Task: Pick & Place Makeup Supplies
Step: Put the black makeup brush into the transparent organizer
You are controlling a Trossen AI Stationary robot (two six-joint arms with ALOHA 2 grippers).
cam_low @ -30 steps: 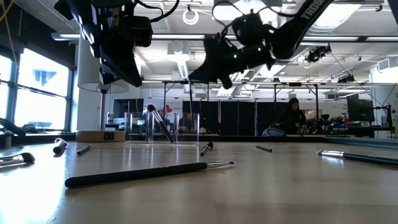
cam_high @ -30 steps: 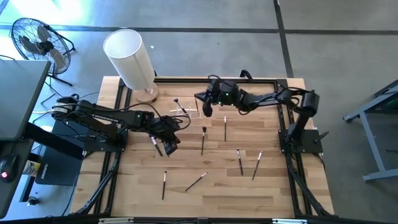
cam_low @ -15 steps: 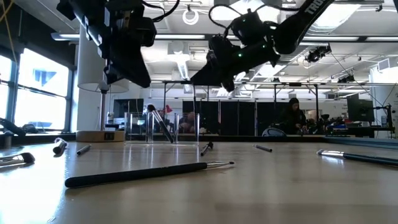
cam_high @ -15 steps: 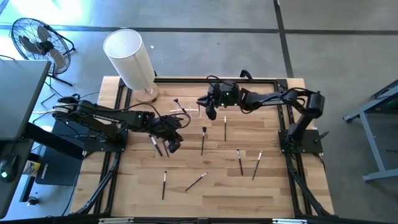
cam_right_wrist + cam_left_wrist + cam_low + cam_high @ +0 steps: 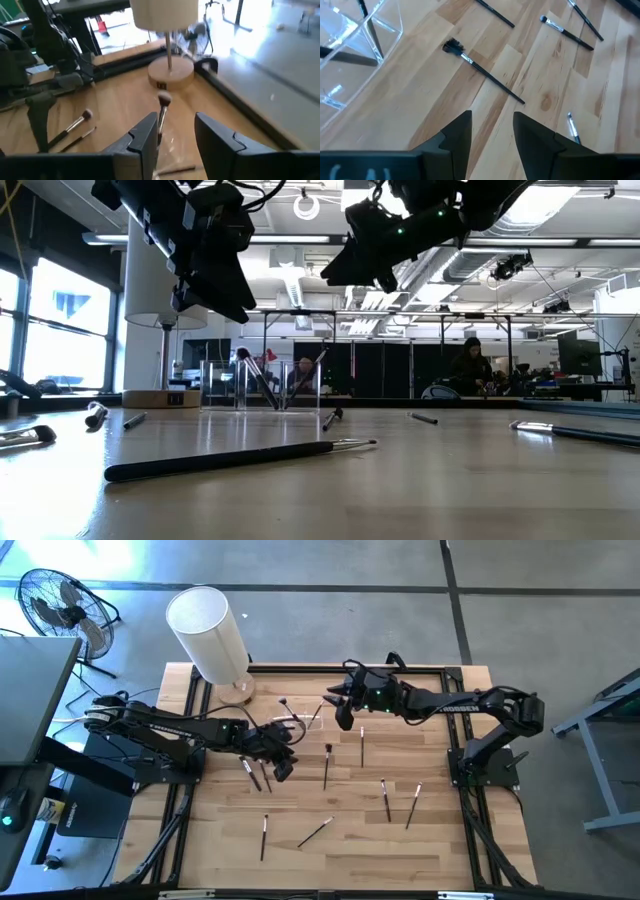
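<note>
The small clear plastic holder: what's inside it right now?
In the small clear plastic holder, two thin makeup brushes lean: a dark-handled brush and another dark-handled brush. Glare hides whether more lie inside.

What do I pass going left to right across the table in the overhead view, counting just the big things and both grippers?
White cylinder → left gripper, open over the wood → clear holder with brushes in it → right gripper, open beside the holder → right arm's base.

Two black jointed arms, dark cables
</note>
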